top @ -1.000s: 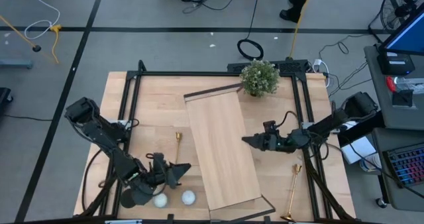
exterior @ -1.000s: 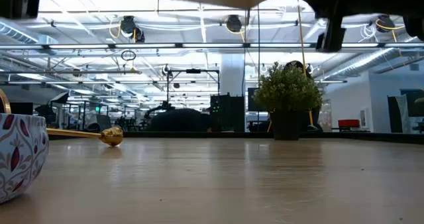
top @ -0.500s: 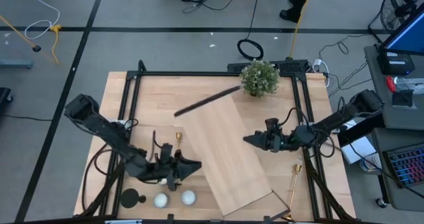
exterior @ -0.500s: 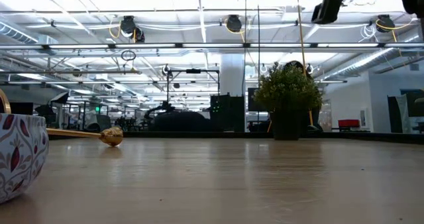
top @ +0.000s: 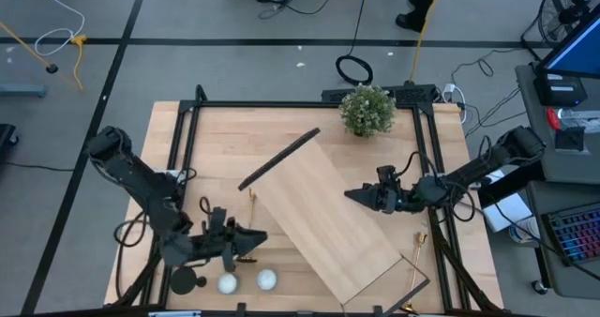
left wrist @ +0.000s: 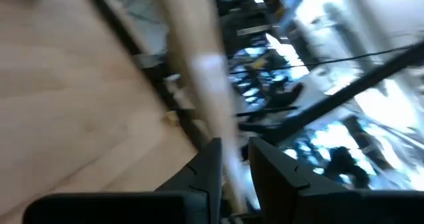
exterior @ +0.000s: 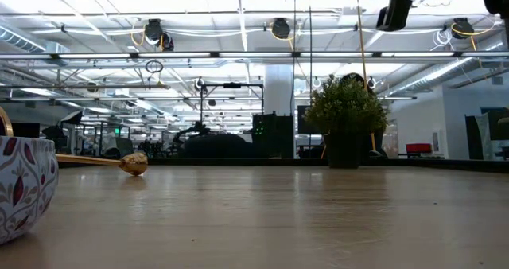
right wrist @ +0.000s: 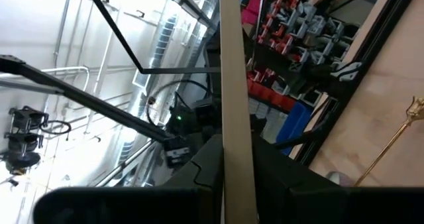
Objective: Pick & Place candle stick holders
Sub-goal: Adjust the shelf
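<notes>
Lifted wooden stand (top: 333, 218) spans mid-table (plant (top: 367, 110) behind).

The long wooden stand (top: 323, 214) has swung from lying straight along the bench to a diagonal, its black-framed end (top: 278, 159) now pointing toward the left arm; the left end effector (top: 246, 241) rose from beside the white candles (top: 247, 281), uncovering the black candle stick holder (top: 185, 280).

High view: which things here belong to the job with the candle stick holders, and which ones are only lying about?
Job: left gold candlestick; right gold candlestick, lying flat; black holder.

Not the job: two white candles; plant; wooden stand, not lying about but tilted and held by the right gripper.
</notes>
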You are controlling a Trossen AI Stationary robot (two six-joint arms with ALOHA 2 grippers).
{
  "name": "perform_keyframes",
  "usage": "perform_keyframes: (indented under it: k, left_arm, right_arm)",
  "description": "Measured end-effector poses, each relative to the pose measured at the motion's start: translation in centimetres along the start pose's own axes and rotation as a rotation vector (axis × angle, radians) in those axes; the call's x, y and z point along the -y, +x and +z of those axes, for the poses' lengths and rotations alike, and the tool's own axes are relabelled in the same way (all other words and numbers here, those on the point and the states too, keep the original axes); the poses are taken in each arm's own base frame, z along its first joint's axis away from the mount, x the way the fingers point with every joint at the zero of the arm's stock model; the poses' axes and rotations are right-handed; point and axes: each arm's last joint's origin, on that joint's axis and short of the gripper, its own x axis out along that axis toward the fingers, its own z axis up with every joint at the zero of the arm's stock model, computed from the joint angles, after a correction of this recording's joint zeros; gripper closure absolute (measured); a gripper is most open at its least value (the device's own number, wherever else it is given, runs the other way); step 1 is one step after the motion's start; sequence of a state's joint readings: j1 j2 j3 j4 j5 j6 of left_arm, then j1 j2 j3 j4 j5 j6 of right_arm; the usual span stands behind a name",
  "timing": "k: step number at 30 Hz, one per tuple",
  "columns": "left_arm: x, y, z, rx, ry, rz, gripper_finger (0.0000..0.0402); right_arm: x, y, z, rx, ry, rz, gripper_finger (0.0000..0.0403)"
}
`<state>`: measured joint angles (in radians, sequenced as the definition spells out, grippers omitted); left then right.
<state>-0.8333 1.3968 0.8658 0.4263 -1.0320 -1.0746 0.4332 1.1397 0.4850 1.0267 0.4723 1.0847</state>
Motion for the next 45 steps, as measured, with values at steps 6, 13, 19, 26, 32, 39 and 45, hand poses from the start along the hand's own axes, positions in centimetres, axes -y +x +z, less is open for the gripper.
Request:
perform_keyframes:
  k: [6, 13, 19, 26, 32, 39, 45]
  left_arm:
    - [-2.6, 2.4, 0.2, -0.033, -0.103, 0.132, 0.0248]
    - [-1.4, 3.8, 1.3, -0.038, -0.098, -0.003, 0.0145]
    - [-0.8, 3.7, 1.6, -0.011, -0.107, -0.043, 0.0111]
    - [-0.2, 3.7, 2.0, 0.019, -0.082, -0.092, 0.0128]
    - [-0.5, 4.1, 2.3, 0.033, -0.072, -0.072, 0.0139]
    - [-0.5, 4.9, 3.2, 0.052, -0.073, -0.1, 0.0131]
    - [-0.6, 5.3, 3.6, 0.064, -0.06, -0.103, 0.0131]
  right_arm:
    - [-0.1, 0.0, 0.0, 0.001, 0.009, 0.006, 0.0357]
    - [-0.6, 0.0, 0.4, 0.057, 0.036, 0.043, 0.0357]
    - [-0.6, -0.1, 0.7, 0.13, 0.017, 0.021, 0.0357]
    - [-1.5, 0.8, 0.9, 0.169, -0.015, -0.017, 0.0357]
    - [-3.2, 1.8, 1.3, 0.167, -0.046, 0.022, 0.0357]
    - [-4.5, 2.9, 1.4, 0.17, -0.098, -0.031, 0.0357]
    - [-5.0, 3.5, 1.6, 0.235, -0.124, -0.083, 0.0357]
